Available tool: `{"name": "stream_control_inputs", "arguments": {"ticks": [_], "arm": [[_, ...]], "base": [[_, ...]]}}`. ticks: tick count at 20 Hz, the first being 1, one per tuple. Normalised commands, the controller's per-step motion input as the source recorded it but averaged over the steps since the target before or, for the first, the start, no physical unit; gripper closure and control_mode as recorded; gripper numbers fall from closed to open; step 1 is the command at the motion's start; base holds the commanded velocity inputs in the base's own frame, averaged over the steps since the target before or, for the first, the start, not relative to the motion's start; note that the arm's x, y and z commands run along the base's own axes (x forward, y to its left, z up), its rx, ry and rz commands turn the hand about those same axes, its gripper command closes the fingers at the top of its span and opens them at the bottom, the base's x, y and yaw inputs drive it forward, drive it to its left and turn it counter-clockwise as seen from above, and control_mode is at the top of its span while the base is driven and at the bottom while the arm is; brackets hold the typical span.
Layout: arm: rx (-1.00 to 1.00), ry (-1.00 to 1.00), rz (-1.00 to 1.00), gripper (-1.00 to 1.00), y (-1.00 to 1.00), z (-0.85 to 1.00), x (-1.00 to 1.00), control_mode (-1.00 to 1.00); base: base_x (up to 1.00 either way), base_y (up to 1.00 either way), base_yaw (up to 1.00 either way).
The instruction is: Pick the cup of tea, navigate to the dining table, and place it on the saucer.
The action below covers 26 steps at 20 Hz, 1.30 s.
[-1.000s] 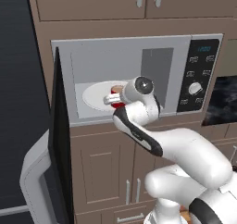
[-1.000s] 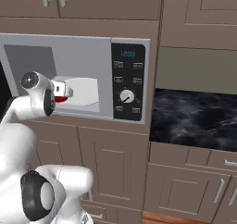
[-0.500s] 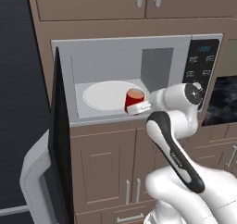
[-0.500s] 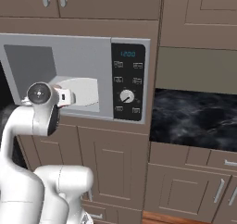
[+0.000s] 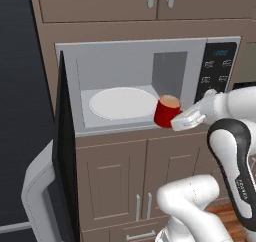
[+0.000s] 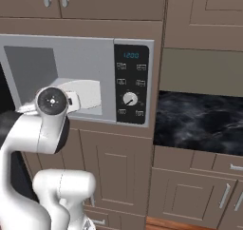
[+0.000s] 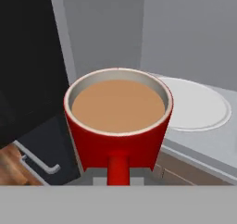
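The cup of tea (image 5: 167, 111) is a small red mug full of light brown tea. It hangs upright at the front right corner of the open microwave's cavity (image 5: 125, 71). My gripper (image 5: 178, 121) comes at it from the right and is shut on its side handle. In the hand view the cup of tea (image 7: 118, 121) is close up, its handle (image 7: 118, 167) pointing toward the camera, with my gripper (image 7: 118, 176) shut on that handle at the bottom edge. The dining table and the saucer are out of view.
A large white round plate (image 5: 123, 103) lies inside the microwave. Its dark door (image 5: 65, 156) swings out to the left. The control panel (image 6: 131, 85) is on the right, with a black marble counter top (image 6: 199, 124) beyond it and brown cabinets (image 5: 120, 181) above and below.
The arm has swung to the right and drawn back, carrying the cup from over the white plate to the microwave's front right corner. The gripper has stayed shut.
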Motion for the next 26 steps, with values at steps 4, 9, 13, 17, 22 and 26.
{"name": "stream_control_inputs", "arguments": {"ticks": [4, 9, 13, 17, 22, 26], "arm": [[-0.06, 0.02, 0.17, 1.0, -0.37, 0.45, -0.78, -1.0], [-0.07, 0.02, 0.17, 1.0, -0.34, 0.17, -0.67, -1.0], [-0.01, 0.01, 0.08, 1.0, -0.15, -0.11, -0.22, -1.0], [-0.01, 0.0, 0.01, 1.0, -0.07, -0.03, -0.04, -1.0], [0.0, 0.0, 0.0, 1.0, -0.01, 0.0, -0.01, -1.0], [0.0, 0.0, 0.0, 1.0, 0.0, 0.0, 0.0, -1.0]], "base": [[0.0, 0.0, 0.0], [0.0, 0.0, 0.0], [0.0, 0.0, 0.0], [0.0, 0.0, 0.0], [0.0, 0.0, 0.0], [0.0, 0.0, 0.0]]}}
